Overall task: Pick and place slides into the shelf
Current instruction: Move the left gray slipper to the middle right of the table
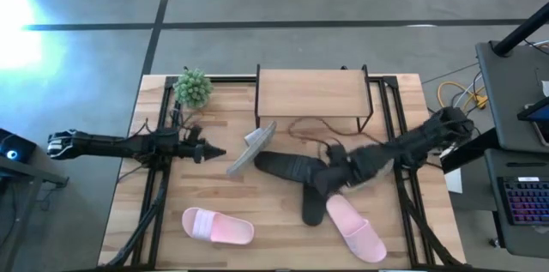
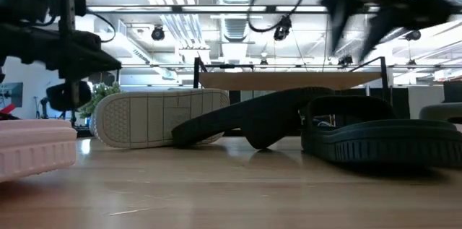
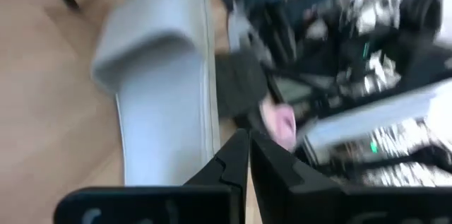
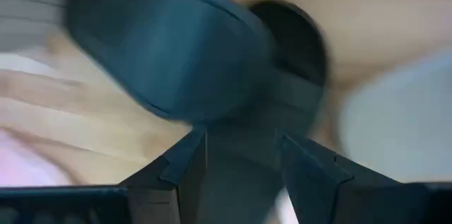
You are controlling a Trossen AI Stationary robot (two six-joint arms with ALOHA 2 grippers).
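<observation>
The right gripper (image 1: 330, 172) hung over the black slides (image 1: 287, 167), fingers spread, holding nothing, it seemed. The slides lay in front of the shelf (image 1: 310, 92). They looked light and bendy; the strap would be best to grab. The left gripper (image 1: 204, 152) was pressed together.
</observation>
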